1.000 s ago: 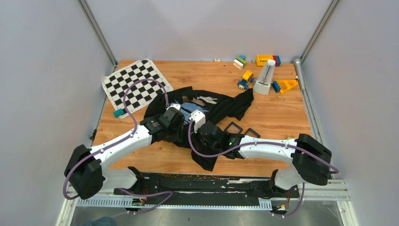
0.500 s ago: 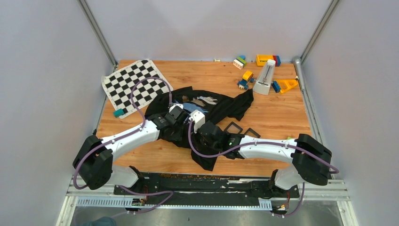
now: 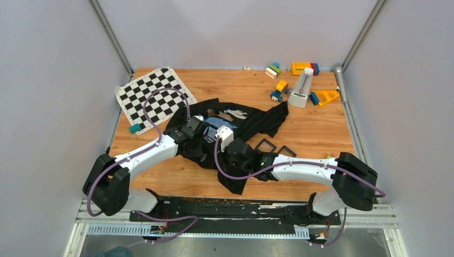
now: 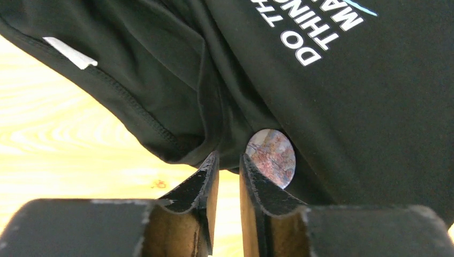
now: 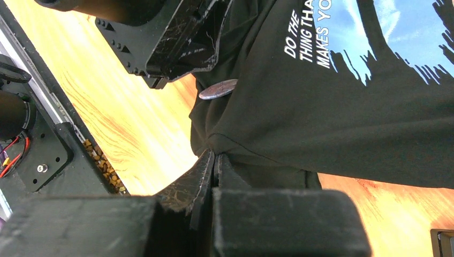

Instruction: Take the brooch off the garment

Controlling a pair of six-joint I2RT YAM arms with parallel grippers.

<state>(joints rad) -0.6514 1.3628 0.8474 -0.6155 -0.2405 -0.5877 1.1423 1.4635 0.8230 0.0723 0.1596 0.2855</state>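
Note:
The garment (image 3: 257, 120), black cloth with a blue and white print, lies bunched mid-table. The brooch (image 4: 270, 157), a small round disc with a pale marbled face, sits pinned near the hem; it appears edge-on in the right wrist view (image 5: 218, 89) and is visible from above. My left gripper (image 4: 228, 158) has its tips at the hem just left of the brooch, jaws open by a narrow gap with wood showing through. My right gripper (image 5: 214, 155) is shut on a fold of the garment (image 5: 342, 107) below the brooch. Both wrists meet over the cloth in the top view.
A chequered mat (image 3: 154, 95) lies at the back left with a teal block (image 3: 135, 128) near it. Two small square black trays (image 3: 265, 144) (image 3: 287, 151) sit right of the garment. Toy blocks (image 3: 280, 88) and a white metronome (image 3: 302, 88) stand at the back right.
My left arm has swung its elbow inward and its gripper has come down slightly over the garment. The right arm has stayed put.

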